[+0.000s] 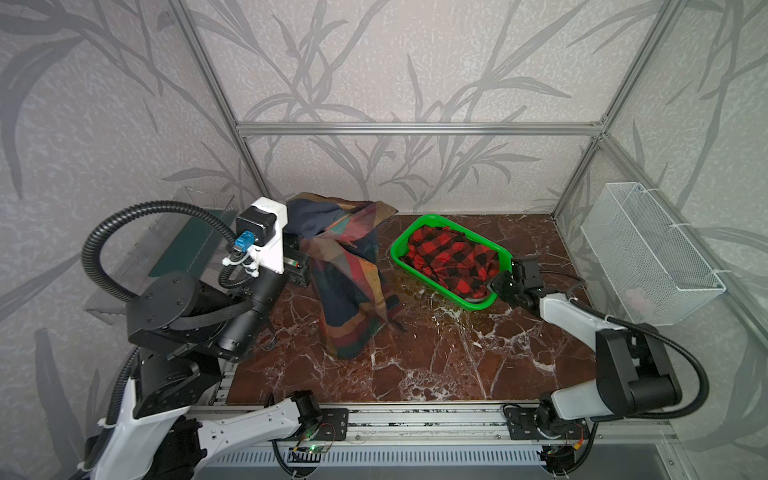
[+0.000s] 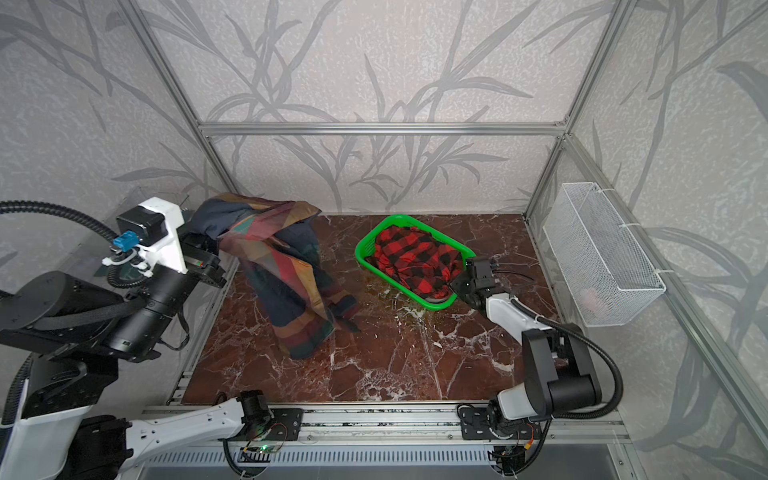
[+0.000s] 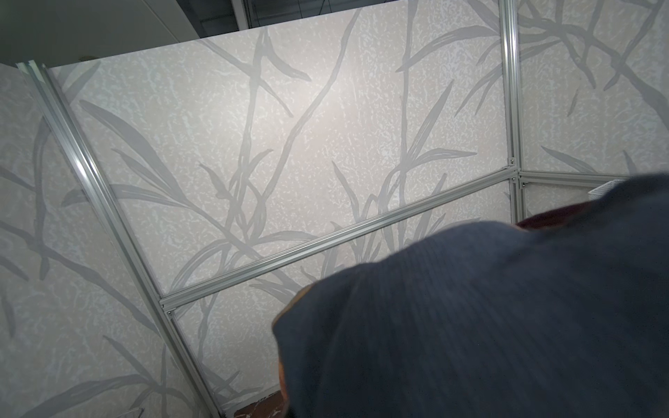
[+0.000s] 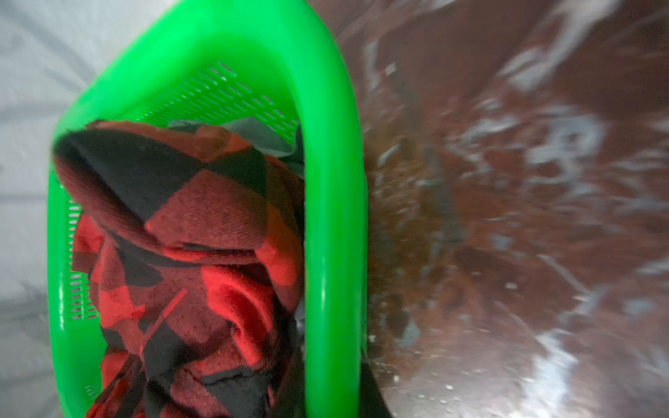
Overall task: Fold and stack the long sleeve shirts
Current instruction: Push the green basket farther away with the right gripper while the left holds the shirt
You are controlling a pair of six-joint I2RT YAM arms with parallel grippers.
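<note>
Below the raised left gripper [image 1: 301,266], the block-plaid shirt [image 1: 349,282] hangs lengthwise, its long axis running down to the counter [image 1: 457,365], where its lower end rests. That gripper is pinched tight on the cloth, forearm lifted.

Right gripper [image 1: 498,286] reaches low at the green basket [image 1: 473,306] corner, the red-and-black shirt [image 1: 449,257] bunched just beyond. I cannot tell whether it is spread or pinching.

Both top views are evenly, softly lit and sharp, bowing toward the edges; the glossy desk [image 1: 457,353] carries a faint sheen. In the left wrist view a bright patch sits on the wall [image 3: 325,126], and the navy-block shirt [image 3: 488,318] looms soft. The right wrist view smears the desk with motion blur; the rim of the green basket [image 4: 336,181] glows oversaturated.
</note>
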